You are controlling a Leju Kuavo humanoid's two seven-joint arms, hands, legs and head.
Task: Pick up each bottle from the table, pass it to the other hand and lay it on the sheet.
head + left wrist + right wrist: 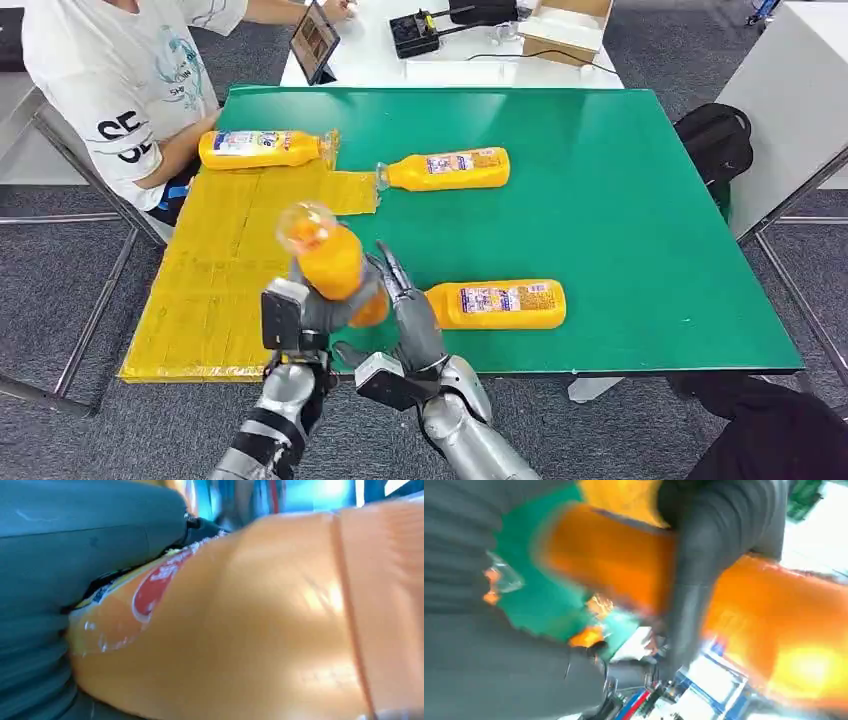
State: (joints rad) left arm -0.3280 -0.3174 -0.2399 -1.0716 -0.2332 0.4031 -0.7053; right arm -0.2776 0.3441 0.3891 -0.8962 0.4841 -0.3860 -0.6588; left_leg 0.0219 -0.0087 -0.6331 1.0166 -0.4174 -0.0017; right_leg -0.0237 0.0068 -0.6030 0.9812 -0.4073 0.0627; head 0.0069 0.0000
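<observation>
Left hand [300, 318] gripping blurred bottle [328, 258], right hand [412, 318] alongside

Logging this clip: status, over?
Left robot hand grips raised orange plastic bottle; right robot hand against its side, grip unclear. One bottle on yellow sheet, two on green table. Nothing blocking.

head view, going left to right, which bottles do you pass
bottle on the sheet → held bottle → far bottle on the green table → near bottle on the green table
</observation>
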